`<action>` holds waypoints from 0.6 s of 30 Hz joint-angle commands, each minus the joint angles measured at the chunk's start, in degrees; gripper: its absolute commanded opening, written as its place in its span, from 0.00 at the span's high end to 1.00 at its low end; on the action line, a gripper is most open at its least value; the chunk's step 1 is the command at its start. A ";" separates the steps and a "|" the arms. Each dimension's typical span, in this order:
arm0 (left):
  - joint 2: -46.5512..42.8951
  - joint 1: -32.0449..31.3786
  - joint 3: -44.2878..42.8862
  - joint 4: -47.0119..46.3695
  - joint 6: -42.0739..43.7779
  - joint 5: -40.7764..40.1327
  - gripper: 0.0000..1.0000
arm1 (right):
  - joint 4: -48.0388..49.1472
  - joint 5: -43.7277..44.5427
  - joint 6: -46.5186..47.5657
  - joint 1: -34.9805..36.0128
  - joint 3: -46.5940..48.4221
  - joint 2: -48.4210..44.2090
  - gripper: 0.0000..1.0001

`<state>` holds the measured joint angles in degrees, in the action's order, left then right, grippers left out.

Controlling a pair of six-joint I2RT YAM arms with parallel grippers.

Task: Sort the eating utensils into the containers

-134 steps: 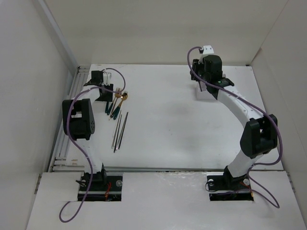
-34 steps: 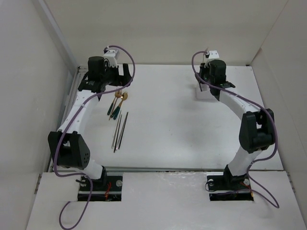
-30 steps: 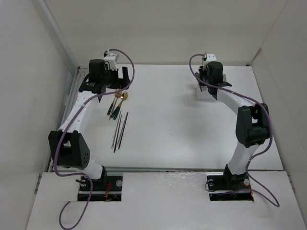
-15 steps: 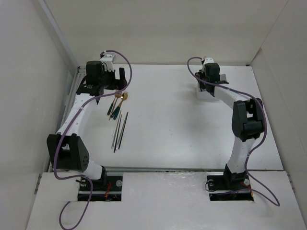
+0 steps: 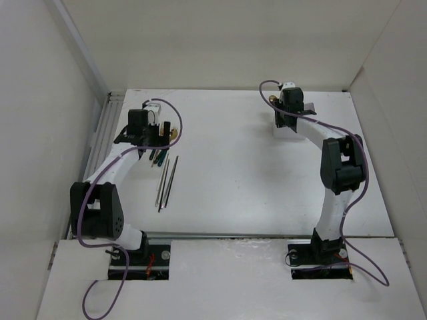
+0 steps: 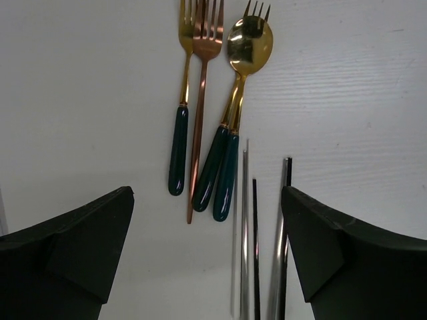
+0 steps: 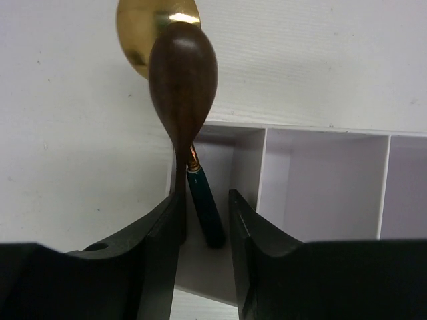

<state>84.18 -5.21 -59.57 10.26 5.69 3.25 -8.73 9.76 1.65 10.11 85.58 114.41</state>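
Observation:
Three forks [image 6: 179, 153] and a gold spoon [image 6: 248, 43], all with dark green handles but one all-copper fork, lie fanned on the table, with several silver-grey chopsticks [image 6: 245, 227] just beside them. They also show in the top view [image 5: 167, 177]. My left gripper [image 6: 207, 220] hovers over them, wide open and empty. My right gripper [image 7: 205, 200] is over the white divided box [image 7: 320, 131]. Its jaws stand a narrow way apart. A brown spoon and a gold one with a green handle lie in the leftmost compartment. Their bowls reach out over the box's far rim, and the gold bowl shows behind the brown one.
The other box compartments [image 7: 333, 187] show no utensils. White walls enclose the table on the left, far and right sides. A metal rail [image 5: 100, 160] runs along the left edge. Purple cables loop over both arms.
My left gripper has risen over the utensils. My right arm's elbow has swung inward while its gripper stayed at the box.

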 commanded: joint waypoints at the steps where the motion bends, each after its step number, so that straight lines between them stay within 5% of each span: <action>1: -3.15 0.73 0.33 -2.26 0.99 -2.02 0.10 | -0.41 0.53 -0.51 -0.18 1.96 -1.12 0.61; 4: -3.15 1.26 0.86 -2.88 0.99 -0.70 0.17 | -0.41 -1.14 -0.51 -0.18 1.96 -3.84 0.61; 8: -1.75 2.31 2.00 -4.37 5.10 4.65 0.37 | -0.41 -4.30 -0.51 -0.18 1.96 -9.63 0.53; 12: 7.19 2.92 -4.48 0.89 9.68 3.70 0.54 | -0.41 -6.50 -1.12 -0.18 1.96 -15.70 0.49; 18: 17.41 4.33 -13.99 4.59 11.53 4.22 0.56 | -0.41 -8.52 -0.51 2.01 0.73 -20.71 0.49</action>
<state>99.74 -1.74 -69.87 12.32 14.74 6.33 -10.17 3.60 1.26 10.59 85.58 94.91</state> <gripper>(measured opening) 0.443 0.504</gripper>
